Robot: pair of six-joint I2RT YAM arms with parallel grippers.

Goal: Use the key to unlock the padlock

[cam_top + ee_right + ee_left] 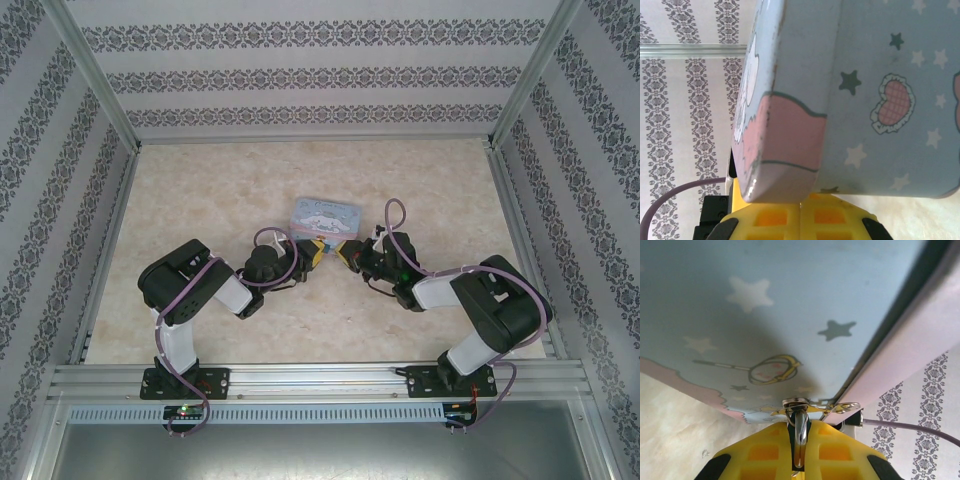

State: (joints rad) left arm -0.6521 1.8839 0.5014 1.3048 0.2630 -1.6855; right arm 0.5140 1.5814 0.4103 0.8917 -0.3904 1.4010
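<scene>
Left wrist: left gripper (800,432) is clamped on a thin metal piece (800,421), key or shackle untold, below the hasp (796,403) at twelve o'clock; alignment should be kept, force light

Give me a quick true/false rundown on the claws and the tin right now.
1. The tin lies close to the left claw and the right claw. True.
2. The left claw's fingers are spread wide with nothing between them. False: the left wrist view shows them closed on a thin shiny metal piece right at the tin's edge.
3. The tin is pastel blue and printed with stars. True.
4. The right claw hangs far from the tin. False: in the right wrist view the tin's corner sits right at its closed fingertips.
</scene>
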